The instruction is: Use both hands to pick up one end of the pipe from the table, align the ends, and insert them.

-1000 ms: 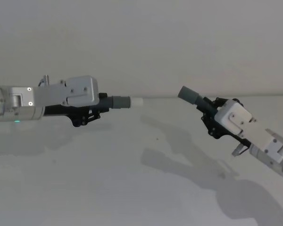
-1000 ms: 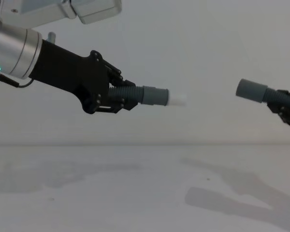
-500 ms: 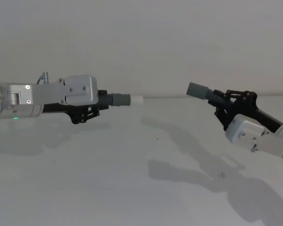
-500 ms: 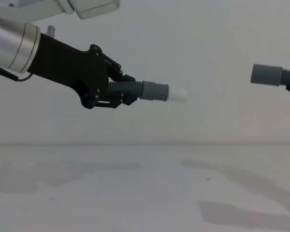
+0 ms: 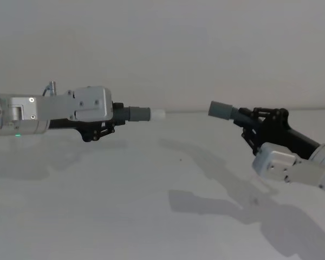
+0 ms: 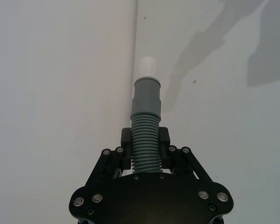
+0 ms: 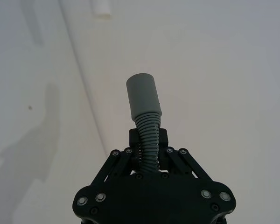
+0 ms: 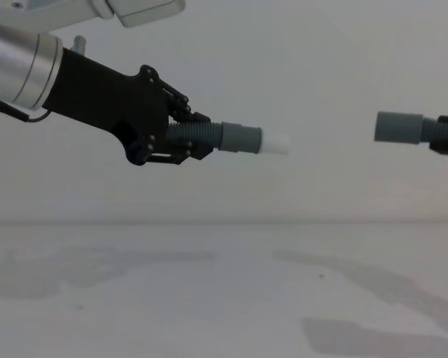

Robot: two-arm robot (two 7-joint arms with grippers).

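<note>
The 2 pipe pieces are held in the air above the table [image 5: 151,206], their cuffs facing each other across an open gap.

The left gripper [image 8: 181,136] is clamped on the ribbed body of the left pipe piece [image 8: 209,137]. Its grey cuff [image 8: 241,139] and whitish tip [image 8: 275,144] point toward 3 o'clock in the chest view, much as they did 0.5 s ago. In the left wrist view the fingers [image 6: 164,138] are seen pressed against both sides of the ribs.

The right gripper [image 5: 249,123] is closed on the ribbed body of the right pipe piece [image 5: 239,115]. Its cuff [image 5: 219,110] points toward 9 o'clock. Compared with 0.5 s ago, this cuff has been moved leftward toward the tip, and in the head view also lower, so the gap is narrower. The 2 ends remain well apart.
</note>
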